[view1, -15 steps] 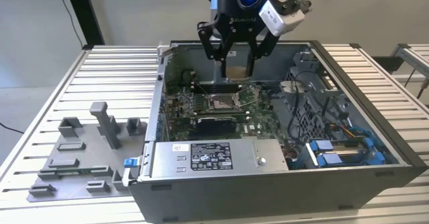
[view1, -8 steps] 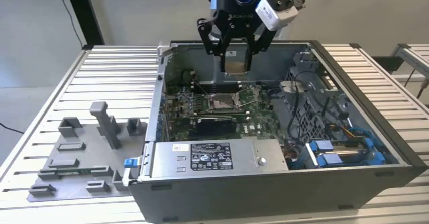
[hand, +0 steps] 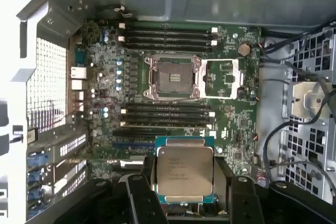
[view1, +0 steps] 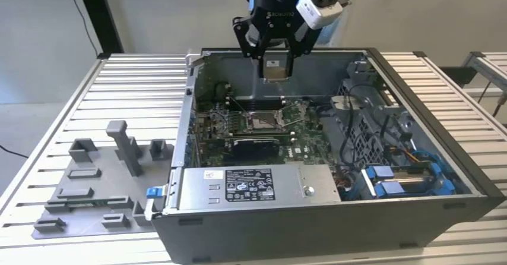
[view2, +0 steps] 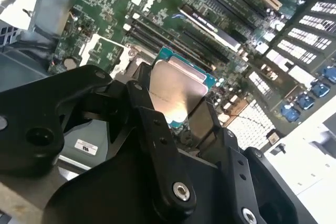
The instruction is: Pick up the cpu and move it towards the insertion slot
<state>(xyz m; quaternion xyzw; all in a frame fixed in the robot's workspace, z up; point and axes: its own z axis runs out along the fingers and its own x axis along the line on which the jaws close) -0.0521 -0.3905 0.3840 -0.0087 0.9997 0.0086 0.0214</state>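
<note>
So the cpu point(hand: 185, 170) is clamped between the black fingers point(hand: 145, 182) of my gripper point(view1: 276, 69), silver lid facing the first wrist camera with the green edge showing all around it. From the second wrist view I get the chip point(view2: 178, 92) at an angle, its shiny top catching the light, fingers pressed against two opposite sides. It's up in the air, not touching the board. In the exterior view the chip point(view1: 275, 71) hangs over the rear part of the open computer case point(view1: 333, 217), up around the level of the case's rim. The insertion slot point(hand: 173, 77) sits on the green motherboard point(hand: 231, 114) with its silver frame and dark centre exposed, and the hinged load plate point(hand: 222, 78) is flipped open right beside it. Long memory slots point(hand: 167, 33) run along both sides of the socket. In the exterior view the socket point(view1: 262, 120) is below the gripper, well apart from the chip. Off to the exterior view's left, the grey tray point(view1: 95, 188) sits on the slatted metal table point(view1: 56, 122) just beside the case.
</note>
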